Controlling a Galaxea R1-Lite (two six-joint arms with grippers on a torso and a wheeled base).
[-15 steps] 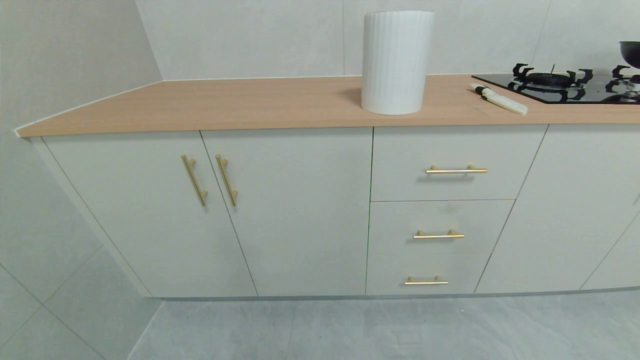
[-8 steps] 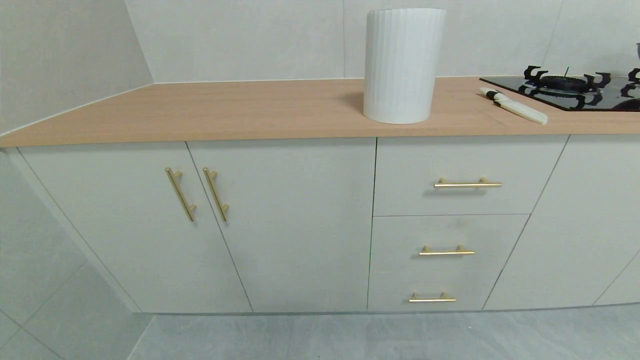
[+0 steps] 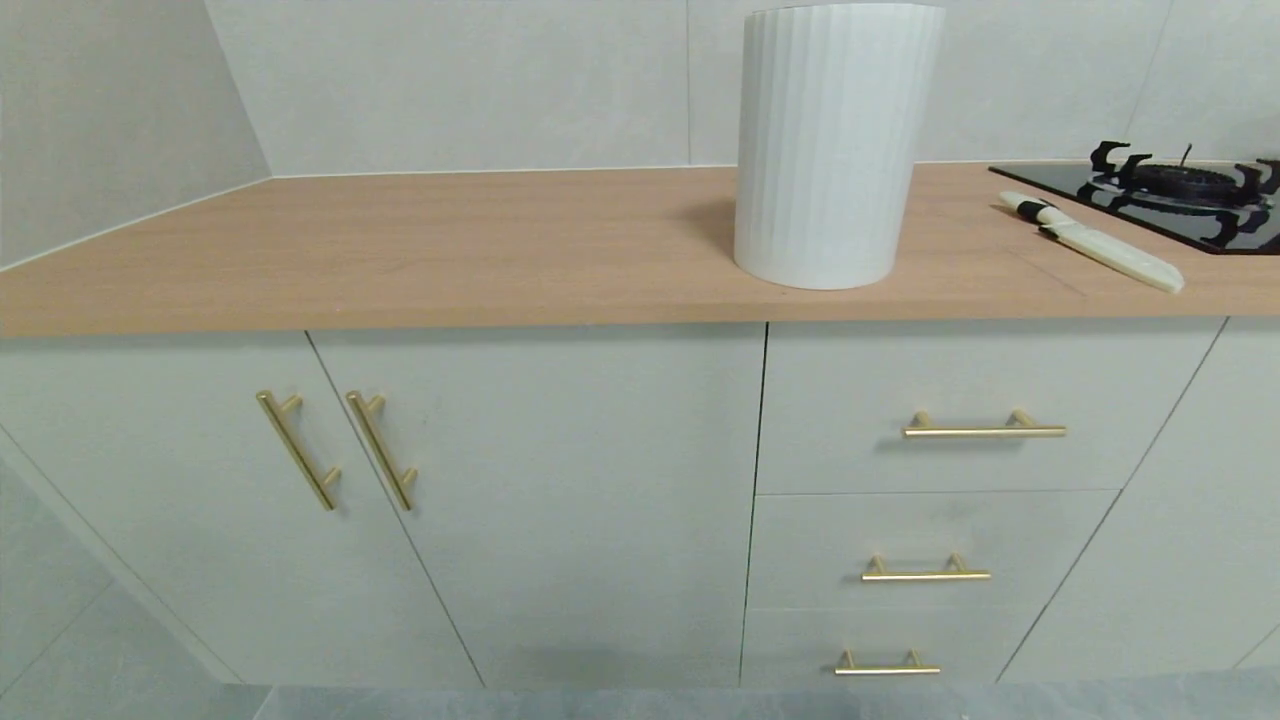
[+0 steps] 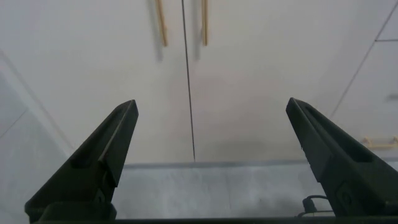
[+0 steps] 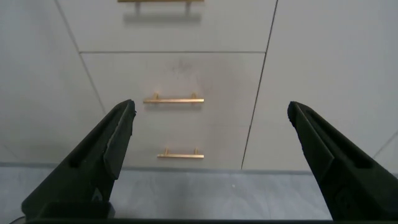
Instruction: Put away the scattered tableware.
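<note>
A white ribbed cylindrical holder (image 3: pixel 828 150) stands near the front edge of the wooden counter (image 3: pixel 450 240), a cream-bladed knife (image 3: pixel 1090 252) toward its right end; left gripper (image 4: pixel 211 107) and right gripper (image 5: pixel 211 109) gape wide.

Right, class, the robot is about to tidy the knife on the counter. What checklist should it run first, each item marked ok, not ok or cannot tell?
1. Left gripper open and empty: ok.
2. Right gripper open and empty: ok.
3. Knife lying uncovered on the counter: ok.
4. White container upright, apart from the knife: ok.
5. Top drawer open for storage: not ok, shut.
6. Container's contents: cannot tell.
</note>
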